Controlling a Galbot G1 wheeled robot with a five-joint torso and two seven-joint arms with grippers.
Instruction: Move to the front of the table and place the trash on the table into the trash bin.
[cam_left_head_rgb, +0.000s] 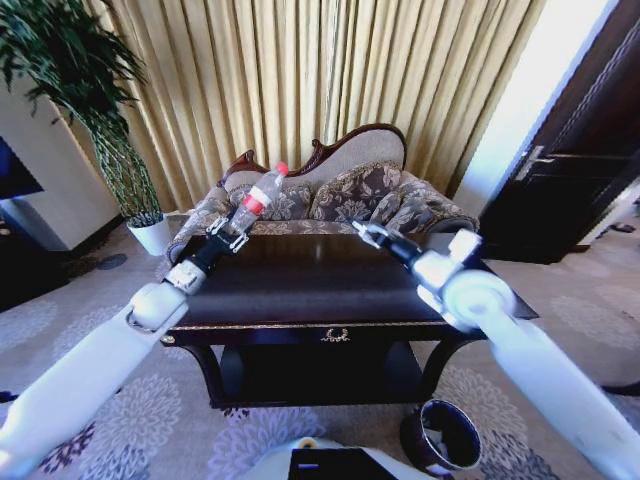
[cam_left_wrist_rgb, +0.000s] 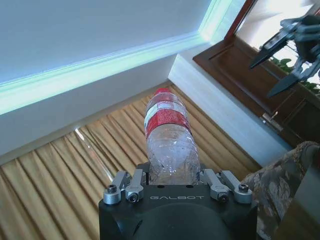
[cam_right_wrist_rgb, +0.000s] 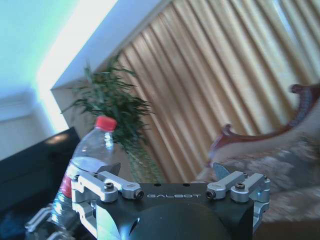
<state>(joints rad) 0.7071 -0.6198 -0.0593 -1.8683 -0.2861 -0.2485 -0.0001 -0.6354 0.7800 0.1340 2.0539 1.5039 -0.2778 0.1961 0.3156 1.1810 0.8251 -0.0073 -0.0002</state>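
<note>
Above the far left of the surface (cam_left_head_rgb: 330, 290), we hold the bottle (cam_left_head_rgb: 256, 199) in our left gripper (cam_left_head_rgb: 232, 228), jaws clamped on its base, red cap tilted up, clear for carrying. Our right gripper (cam_left_head_rgb: 362, 231) hovers over the far right, jaws spread wide, holding nothing. The trash bin (cam_left_head_rgb: 441, 437) sits on the floor, near right.
</note>
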